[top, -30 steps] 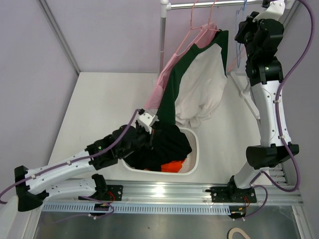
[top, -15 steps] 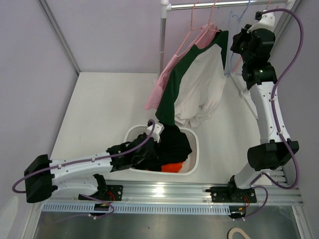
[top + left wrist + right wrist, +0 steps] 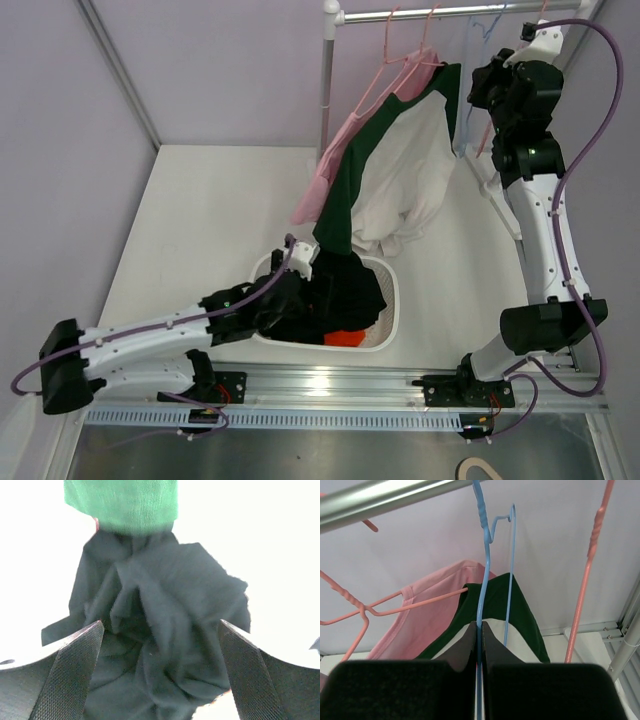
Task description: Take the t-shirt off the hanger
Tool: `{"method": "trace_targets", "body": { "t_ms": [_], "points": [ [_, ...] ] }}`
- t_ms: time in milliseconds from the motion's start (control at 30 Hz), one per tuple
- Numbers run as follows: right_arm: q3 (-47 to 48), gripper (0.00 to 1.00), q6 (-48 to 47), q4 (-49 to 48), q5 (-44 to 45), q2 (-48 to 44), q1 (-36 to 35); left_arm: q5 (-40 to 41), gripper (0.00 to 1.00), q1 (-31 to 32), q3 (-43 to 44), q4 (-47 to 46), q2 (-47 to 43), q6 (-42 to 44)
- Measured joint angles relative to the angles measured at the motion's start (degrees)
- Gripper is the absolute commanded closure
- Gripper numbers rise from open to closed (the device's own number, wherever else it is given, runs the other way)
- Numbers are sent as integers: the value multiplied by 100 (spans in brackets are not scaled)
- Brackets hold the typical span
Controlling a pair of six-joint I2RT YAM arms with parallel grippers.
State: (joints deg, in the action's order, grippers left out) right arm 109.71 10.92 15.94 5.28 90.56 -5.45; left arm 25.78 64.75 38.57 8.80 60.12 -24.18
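T-shirt [image 3: 405,150] is off the hanger: right tool [image 3: 479,626] pinches the hanger [image 3: 482,595] shut, left tool [image 3: 160,625] gapes empty over the basket [image 3: 392,290].

Looking it over, I can't read a single word or number anywhere. The t-shirt [image 3: 400,170] is plain cloth with no print showing, the blue hanger [image 3: 483,585] is bare wire, and the basket [image 3: 393,300] shows no label or brand on its wall.
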Motion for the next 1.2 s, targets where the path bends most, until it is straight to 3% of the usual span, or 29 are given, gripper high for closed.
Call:
{"method": "trace_targets", "body": {
  "t_ms": [100,167,267,367,600,733,967,1200],
  "points": [
    [13,100,0,33,2,-81,0,2,0,55,522,439,-605,114],
    [72,92,4,101,24,-92,0,-4,1,96,1032,621,-955,223],
    [138,90,50,203,50,-101,0,4,0,114,1775,686,-1311,472],
    [144,100,105,299,48,-118,2,109,1,114,2168,708,-1447,752],
    [400,100,127,435,66,-7,0,125,1,114,2269,935,-1130,1078],
    [520,81,151,479,61,61,0,122,0,114,2247,1025,-1034,1185],
    [625,62,208,833,157,39,-4,221,0,114,2446,855,-741,1829],
    [623,61,315,1364,225,-343,-44,-7,0,-155,3097,376,-111,2389]
  ]
}}
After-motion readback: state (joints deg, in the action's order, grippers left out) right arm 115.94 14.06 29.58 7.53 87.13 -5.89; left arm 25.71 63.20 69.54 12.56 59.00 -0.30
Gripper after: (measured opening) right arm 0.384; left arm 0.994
